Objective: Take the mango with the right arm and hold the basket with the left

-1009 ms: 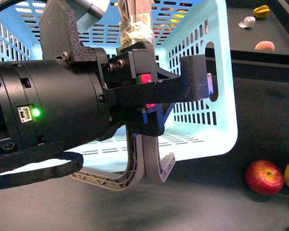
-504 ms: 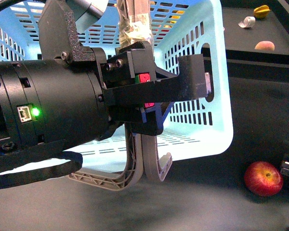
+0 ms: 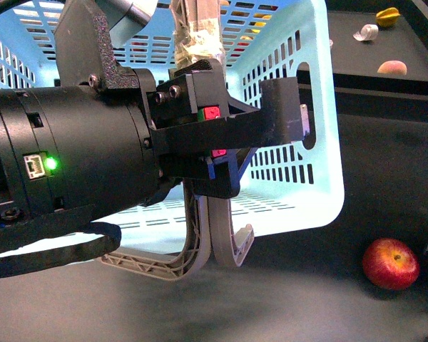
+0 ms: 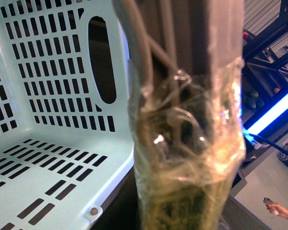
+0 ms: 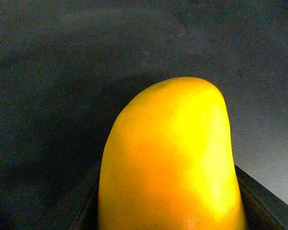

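On the left of the front view, the left arm, its green light glowing, is filling the frame and blocking much of the basket. The left gripper is clamping its jaws around the basket's taped handle, which is crowding the left wrist view. Lower right, a red apple is lying on the dark table; a yellow star-shaped fruit is sitting upper right. In the right wrist view, the right gripper is pinching the mango, the table lying behind it.

Close-up yellow-orange mango, dark surface behind
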You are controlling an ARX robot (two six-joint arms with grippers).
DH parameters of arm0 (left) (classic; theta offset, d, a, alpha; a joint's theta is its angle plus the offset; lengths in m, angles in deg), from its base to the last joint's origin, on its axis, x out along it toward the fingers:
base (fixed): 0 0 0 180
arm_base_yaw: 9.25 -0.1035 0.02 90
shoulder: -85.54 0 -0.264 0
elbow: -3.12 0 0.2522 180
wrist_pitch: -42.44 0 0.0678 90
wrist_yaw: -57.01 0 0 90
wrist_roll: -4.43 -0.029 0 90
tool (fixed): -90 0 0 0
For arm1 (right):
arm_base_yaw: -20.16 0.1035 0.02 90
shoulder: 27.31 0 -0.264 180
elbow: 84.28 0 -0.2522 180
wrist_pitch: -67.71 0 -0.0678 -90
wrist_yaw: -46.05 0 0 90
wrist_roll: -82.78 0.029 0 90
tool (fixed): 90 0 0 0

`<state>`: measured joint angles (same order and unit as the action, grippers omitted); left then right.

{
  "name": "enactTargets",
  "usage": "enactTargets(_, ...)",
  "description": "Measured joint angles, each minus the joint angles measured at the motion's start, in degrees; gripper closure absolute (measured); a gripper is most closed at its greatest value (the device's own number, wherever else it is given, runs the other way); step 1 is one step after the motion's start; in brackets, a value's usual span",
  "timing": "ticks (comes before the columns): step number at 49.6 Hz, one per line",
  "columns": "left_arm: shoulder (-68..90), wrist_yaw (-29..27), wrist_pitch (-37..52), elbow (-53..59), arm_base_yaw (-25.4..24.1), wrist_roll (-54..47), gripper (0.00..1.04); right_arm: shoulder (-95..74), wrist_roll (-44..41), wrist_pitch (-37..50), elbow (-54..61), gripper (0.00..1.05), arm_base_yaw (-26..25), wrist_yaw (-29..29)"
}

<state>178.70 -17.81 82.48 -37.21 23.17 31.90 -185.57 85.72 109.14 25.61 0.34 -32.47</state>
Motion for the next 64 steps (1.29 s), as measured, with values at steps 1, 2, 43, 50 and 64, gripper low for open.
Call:
enactTargets(1,-0.02,0.0,0.0,0.0,0.0,-0.02,0.88,0.63,0.07,0.13,0.57,0.46,-0.04,-0.13)
enactTargets(2,0.0,0.0,0.0,0.0,0.0,-0.02,0.88,1.86,0.42,0.37,1.66,0.46,-0.17,-0.63)
enactTargets(43,0.0,0.02,0.0,0.0,0.0,-0.02,0.88,65.7,7.02,-16.83,23.19,0.46,23.37,-19.12)
enactTargets(50,0.0,0.0,0.0,0.0,0.0,-0.02,0.88,67.12,7.23,-18.84,21.16,0.46,30.49,-18.6)
enactTargets(64,0.0,0.04,0.0,0.0,0.0,-0.02,0.88,60.43,7.37,-20.48,14.84,0.46,38.18,-15.63)
